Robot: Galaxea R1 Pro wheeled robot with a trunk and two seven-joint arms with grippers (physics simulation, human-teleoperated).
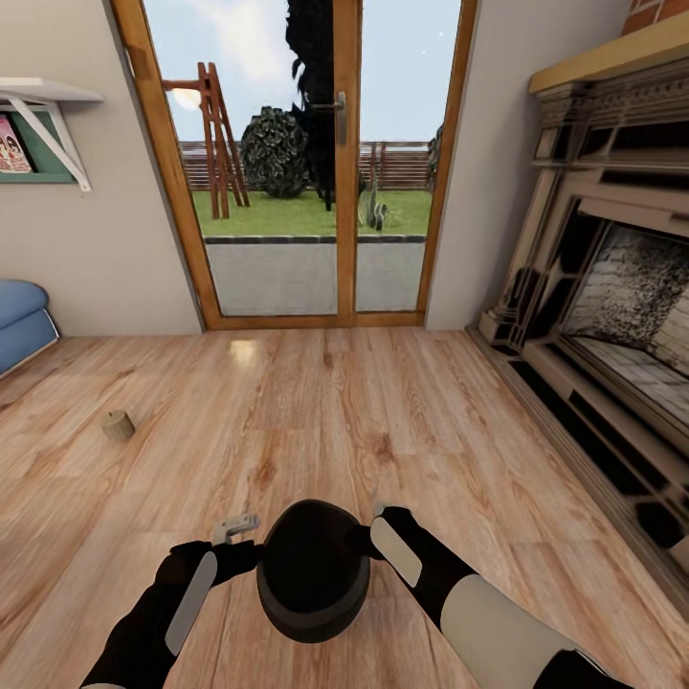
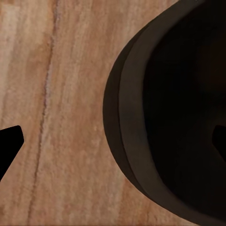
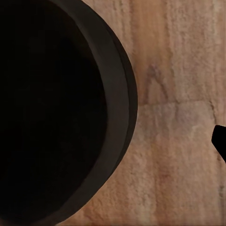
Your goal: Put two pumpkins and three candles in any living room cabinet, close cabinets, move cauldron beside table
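I am about to grip the cauldron (image 1: 313, 571) by its rim from both sides, left gripper (image 1: 247, 547) and right gripper (image 1: 368, 536) each straddling the wall, to carry it level, the candle (image 1: 118, 425) well to its left.

one cauldron (image 1: 313, 571), one candle (image 1: 118, 426), two end effectors: left end effector (image 1: 251, 545), right end effector (image 1: 368, 536).

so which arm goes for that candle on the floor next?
Left, probably. The candle lies on the floor at the robot's left, ahead of the left gripper. The right gripper sits at the cauldron's right side. Both flank the cauldron, neither gripping it yet.
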